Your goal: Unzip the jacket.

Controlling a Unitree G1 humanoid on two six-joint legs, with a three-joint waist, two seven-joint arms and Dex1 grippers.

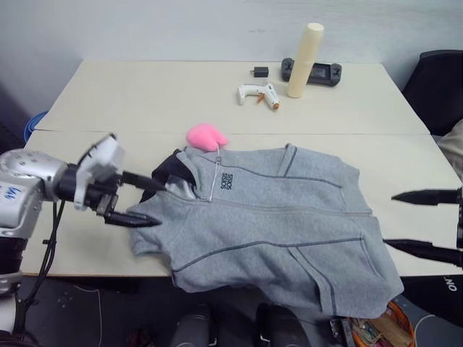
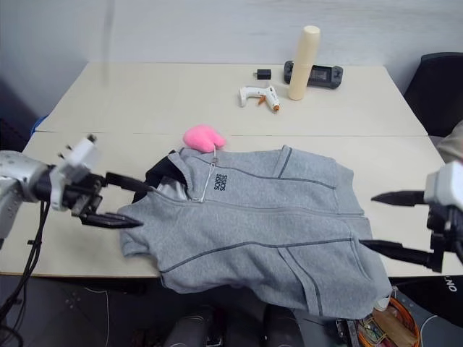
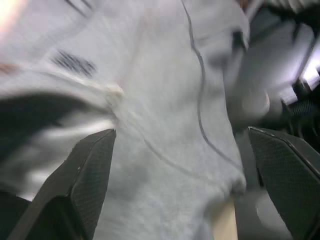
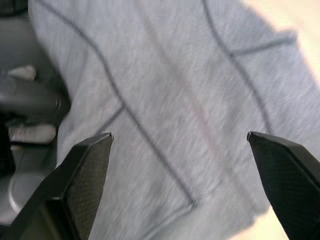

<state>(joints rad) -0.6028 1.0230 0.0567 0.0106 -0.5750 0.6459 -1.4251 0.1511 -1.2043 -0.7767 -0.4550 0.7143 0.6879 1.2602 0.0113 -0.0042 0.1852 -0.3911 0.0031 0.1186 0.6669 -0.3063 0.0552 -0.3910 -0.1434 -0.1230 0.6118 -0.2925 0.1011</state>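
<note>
Lying flat across the near edge of the table (image 1: 108, 94), collar toward nine o'clock and hem toward four — the jacket (image 1: 268, 224), zip closed along its length, pink charm (image 1: 206, 136) resting on the table just beyond the collar at eleven o'clock. Flanking it with jaws spread wide and gripping nothing: the left gripper (image 1: 137, 199) at nine o'clock, fingertips just at the collar and shoulder fabric, and the right gripper (image 2: 394, 224) at three o'clock, beside the hem. Judging the step as the first reach for the zip, nothing yet undone. Doing it well probably means pinning the collar cloth with the left while taking the pull near the charm, then drawing straight along the seam toward the hem, keeping the fleece taut to avoid bunching.

Looking from the head: taking in the whole layout, plus a glue gun (image 1: 259, 94), a tall cream cylinder (image 1: 304, 60) and a dark handheld device (image 1: 318, 72) at twelve o'clock, well apart from the garment. Looking from the left wrist — showing the dark inner collar and chest logo up close. Looking from the right wrist: catching the darker seams crossing the lower panel.
</note>
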